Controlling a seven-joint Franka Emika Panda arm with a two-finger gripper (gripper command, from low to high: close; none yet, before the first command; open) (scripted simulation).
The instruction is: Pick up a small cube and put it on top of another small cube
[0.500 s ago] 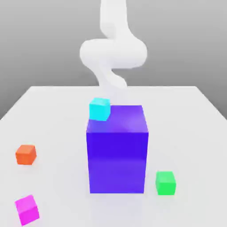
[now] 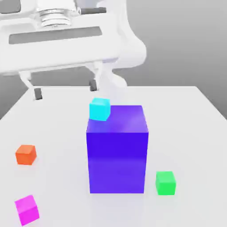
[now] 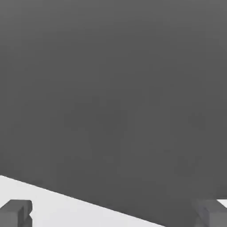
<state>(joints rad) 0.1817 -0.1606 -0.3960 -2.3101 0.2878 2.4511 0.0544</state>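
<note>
Small cube (image 2: 26, 209) lies well below — apart from — the pincer (image 2: 65, 90).

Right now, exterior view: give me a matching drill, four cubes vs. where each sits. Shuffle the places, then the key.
Things:
1. magenta cube
2. orange cube
3. green cube
4. cyan cube

Places:
A. on the table, by the big blue-violet block's lower corner on the view's right
B. up at the block's top corner on the view's left
C. nearest the camera, in the view's lower-left corner
D. on the table at the view's left, farther back than the magenta one

Pairs: 1-C, 2-D, 3-A, 4-B
</note>
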